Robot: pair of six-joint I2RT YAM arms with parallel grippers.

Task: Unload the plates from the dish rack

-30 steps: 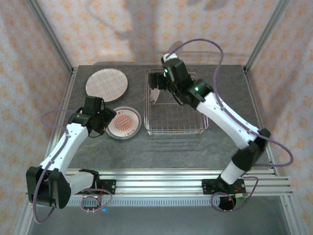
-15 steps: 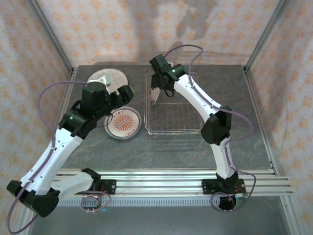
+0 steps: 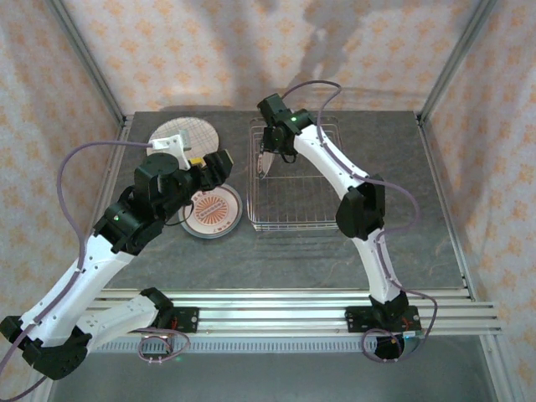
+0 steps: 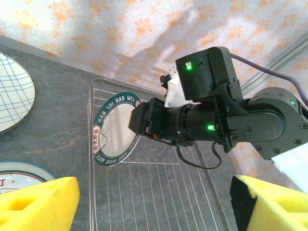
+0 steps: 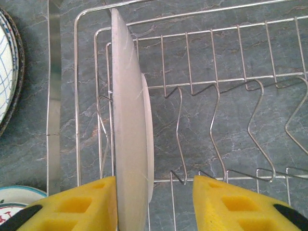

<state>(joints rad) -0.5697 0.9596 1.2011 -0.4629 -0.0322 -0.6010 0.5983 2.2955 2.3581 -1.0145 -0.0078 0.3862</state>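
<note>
Right wrist: lettered-rim plate point(image 5: 130, 120) upright on edge at dish rack point(image 5: 216, 82) left end, rim line running top-to-bottom, underside facing right. Right gripper point(image 5: 154, 197) straddles it, part-open, not yet clamped. Left gripper point(image 4: 149, 202) wide, empty.

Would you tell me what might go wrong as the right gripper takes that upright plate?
The plate sits off-centre between the pads of the right gripper, close to one; closing may tip it in the dish rack. The left gripper hovers open nearby, so a lift toward it may collide.
</note>
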